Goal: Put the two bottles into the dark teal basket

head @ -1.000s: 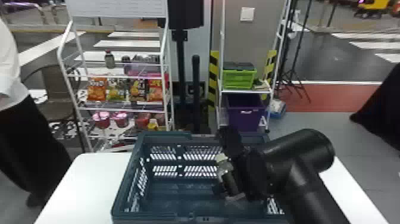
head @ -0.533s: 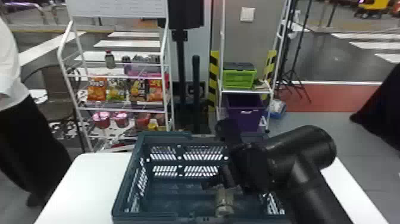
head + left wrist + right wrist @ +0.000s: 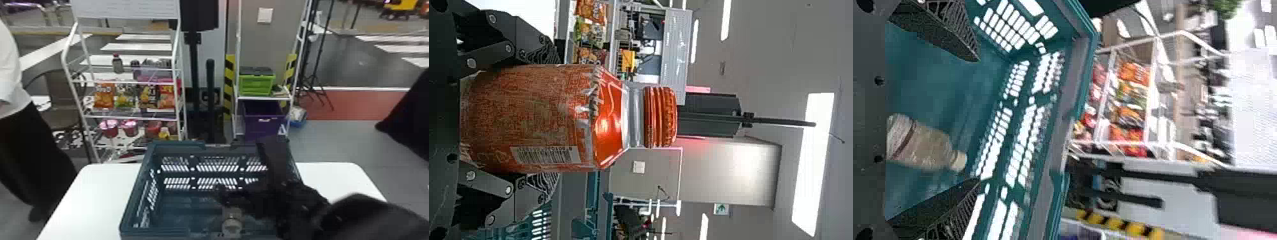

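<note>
Though blurry, pale bottle [image 3: 923,142] in basket [image 3: 142,191], base apparently behind right gripper [image 3: 241,172].

The dark teal basket [image 3: 137,188] is smooth, moulded plastic with a low sheen. The bench [image 3: 79,198] has a smooth white top. Glossy orange wrap, grainy lower down, covers the orange bottle [image 3: 544,117]; its ridged cap [image 3: 661,117] shines. The pale bottle [image 3: 923,145], blurred, looks like translucent plastic.

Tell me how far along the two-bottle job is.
The pale bottle looks done: it is inside the basket, with the right pincer open above it. The orange bottle is in hand, gripped by the left pincer, and seems left to put in.
</note>
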You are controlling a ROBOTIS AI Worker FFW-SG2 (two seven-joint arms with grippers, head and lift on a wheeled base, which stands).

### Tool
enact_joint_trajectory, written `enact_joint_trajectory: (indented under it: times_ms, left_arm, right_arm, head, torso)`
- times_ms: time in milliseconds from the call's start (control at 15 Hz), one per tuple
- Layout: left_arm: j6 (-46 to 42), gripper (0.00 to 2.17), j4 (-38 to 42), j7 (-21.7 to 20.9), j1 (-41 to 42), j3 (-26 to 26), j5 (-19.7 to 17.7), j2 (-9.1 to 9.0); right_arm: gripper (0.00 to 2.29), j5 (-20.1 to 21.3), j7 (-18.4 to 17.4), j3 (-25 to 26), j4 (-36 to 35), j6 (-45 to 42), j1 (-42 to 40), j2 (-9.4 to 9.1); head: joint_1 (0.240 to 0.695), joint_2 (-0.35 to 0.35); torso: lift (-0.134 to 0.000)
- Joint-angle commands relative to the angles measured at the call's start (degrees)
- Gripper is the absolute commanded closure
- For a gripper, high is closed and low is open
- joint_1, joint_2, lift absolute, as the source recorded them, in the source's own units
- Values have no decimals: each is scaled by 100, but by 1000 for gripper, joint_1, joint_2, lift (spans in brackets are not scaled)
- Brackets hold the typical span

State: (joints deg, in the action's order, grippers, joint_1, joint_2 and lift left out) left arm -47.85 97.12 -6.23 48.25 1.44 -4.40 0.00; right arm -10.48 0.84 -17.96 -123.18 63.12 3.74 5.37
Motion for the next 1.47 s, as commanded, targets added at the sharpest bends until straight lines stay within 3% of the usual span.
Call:
enact_joint_trajectory:
  times_ms: [0, 267, 600, 733, 933, 1200, 1400]
  left_arm:
    - [71, 2148, 132, 8, 62, 41, 45, -15]
    - [194, 2148, 448, 122, 255, 146, 229, -15]
    - [211, 2148, 800, 289, 571, 181, 440, -15]
    - [211, 2148, 976, 395, 677, 181, 511, -15]
    - [651, 2148, 1485, 491, 747, 278, 563, -15]
    - [2602, 2148, 2988, 676, 571, 463, 976, -15]
    - [5801, 2148, 4359, 702, -263, 849, 1434, -15]
  right_arm:
    - [9, -42, 144, 512, -839, -866, -1130, 377]
    - [12, -42, 496, 1400, -1700, -3309, -3380, 544]
    - [29, -332, 751, 1936, -1463, -6333, -5436, 527]
    - [36, -403, 944, 2033, -1164, -7247, -5920, 386]
    - [36, -534, 1594, 2376, -558, -8196, -6289, -53]
    - [46, -851, 2341, 2938, -101, -8460, -6403, -519]
    - [49, -904, 2561, 3167, 119, -8460, -6403, -542]
  head:
    - [499, 0]
    - [499, 0]
    - [499, 0]
    - [499, 0]
    - [499, 0]
    - [499, 0]
    - [499, 0]
  torso:
    - [0]
    - [0]
    - [0]
    - [0]
    - [0]
    - [0]
    - [0]
